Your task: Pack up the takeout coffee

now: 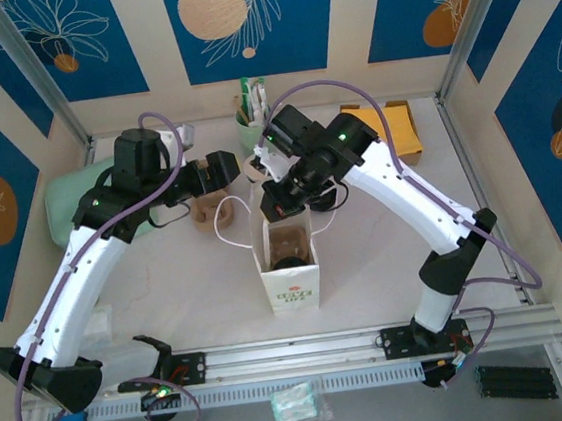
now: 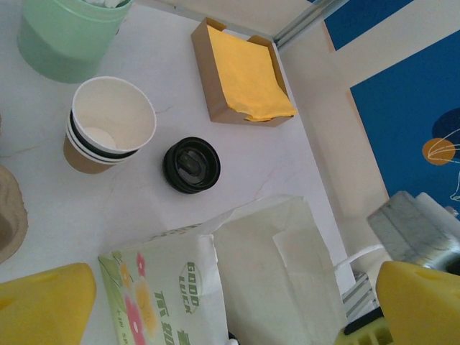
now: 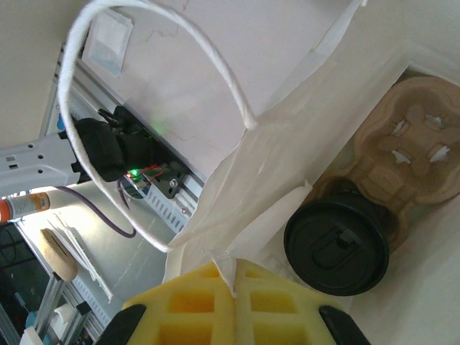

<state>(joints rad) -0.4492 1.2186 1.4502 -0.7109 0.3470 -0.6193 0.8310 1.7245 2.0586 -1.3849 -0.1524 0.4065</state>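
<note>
The takeout coffee (image 3: 336, 246), a cup under a black lid, stands inside the white paper bag (image 1: 290, 280), set in a brown pulp carrier (image 3: 417, 147). From above, the lid shows as a dark disc (image 1: 288, 262) at the bag's bottom. My right gripper (image 3: 233, 280) is shut on a slim white paper-wrapped item over the bag's mouth, its yellow pads pinching the paper. My left gripper (image 1: 219, 173) hovers open just left of the bag's mouth. Its yellow fingers (image 2: 44, 302) stand wide apart over the bag (image 2: 273, 273), with nothing between them.
Nested lidless paper cups (image 2: 108, 123) and a loose black lid (image 2: 191, 164) sit behind the bag. A green cup (image 1: 250, 128) and a cardboard tray of yellow napkins (image 1: 393, 130) stand at the back. A pale green object (image 1: 76, 197) lies far left.
</note>
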